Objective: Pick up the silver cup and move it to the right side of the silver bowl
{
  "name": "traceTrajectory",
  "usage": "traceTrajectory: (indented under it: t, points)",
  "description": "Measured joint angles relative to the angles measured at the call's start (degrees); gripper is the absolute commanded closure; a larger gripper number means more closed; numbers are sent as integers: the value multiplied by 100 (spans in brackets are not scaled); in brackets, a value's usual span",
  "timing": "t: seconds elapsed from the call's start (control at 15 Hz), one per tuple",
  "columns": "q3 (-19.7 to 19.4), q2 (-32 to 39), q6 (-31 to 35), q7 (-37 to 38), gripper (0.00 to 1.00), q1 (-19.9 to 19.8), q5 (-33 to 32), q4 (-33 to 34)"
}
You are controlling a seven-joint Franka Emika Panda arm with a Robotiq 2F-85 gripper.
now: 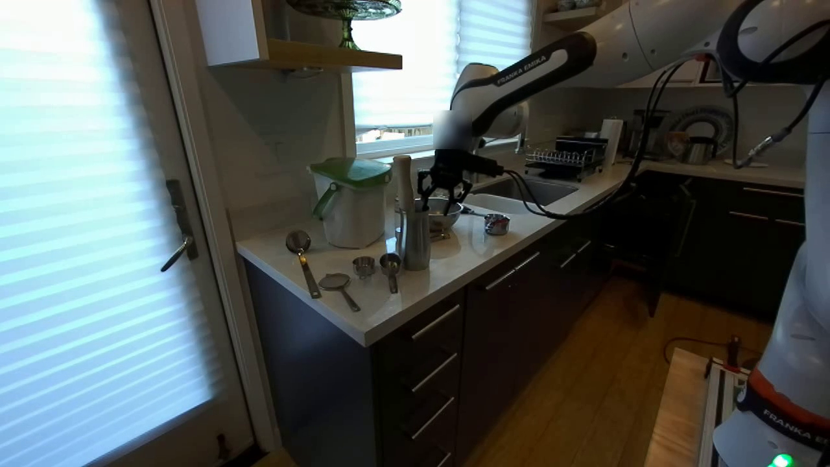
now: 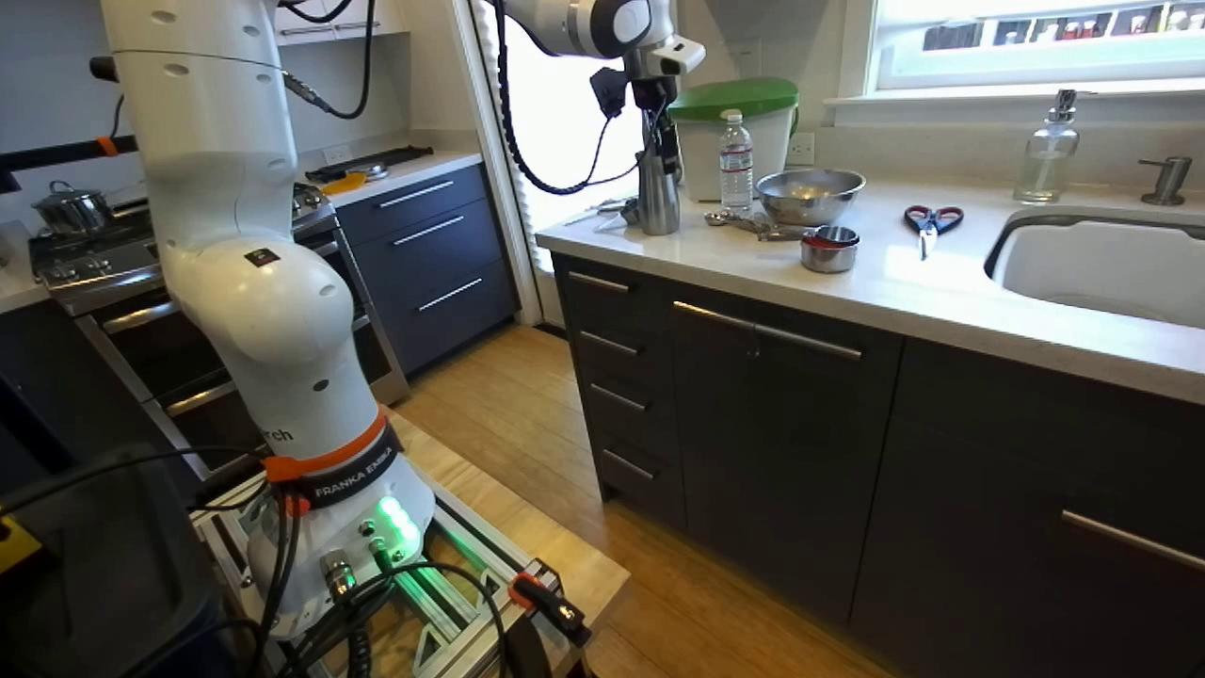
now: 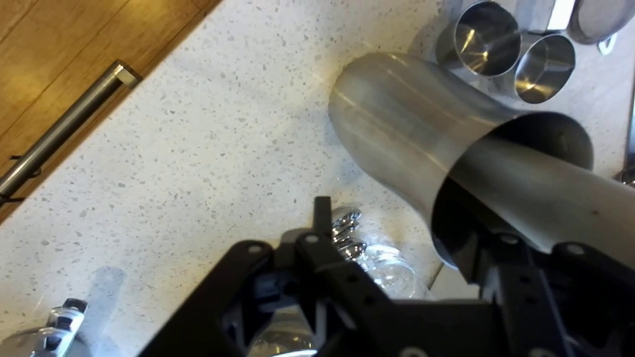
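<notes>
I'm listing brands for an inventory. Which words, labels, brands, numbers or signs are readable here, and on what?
"FRANKA EMIKA": forearm.
"FRANKA EMIKA": black base band.
"rch", rest hidden: white casing above that.
Too small to read: bottle label, dark sticker.
Too blurred: marks on the far round plate.

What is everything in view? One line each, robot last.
Tall slim metal tumbler: one, silver, on counter
Thick wooden rod: one, beige, in tumbler
Low round metal bowl: one, silver, on counter
Lidded plastic bin: one, white and green, on counter
Plastic bottle: one, clear, beside bin
Metal measuring cups: uncounted, silver and red, beside bowl
Metal spoons: uncounted, silver, beside bowl
Small metal cup: one, silver, near tumbler
Handled metal utensils: three, silver, counter's end
Recessed sink: one, white, in counter
Scissors: one, red and dark, near sink
Glass dispenser: one, clear, by sink
Glass stand: one, green, on shelf
Farther kitchenware: uncounted, mixed, background
Gripper: one, black, open, near tumbler
Jointed arm: one, white, over counter
</notes>
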Motion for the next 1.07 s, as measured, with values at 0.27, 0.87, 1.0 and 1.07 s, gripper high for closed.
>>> traceTrajectory:
  t: [0.27,0.87,1.0,1.07]
  points:
    - [20,83,-14,-2,65,4,118,0]
    - [35,151,-38,-5,99,1,239,11]
    - [21,153,-56,-5,99,0,235,22]
    - [5,153,-73,-5,99,0,223,46]
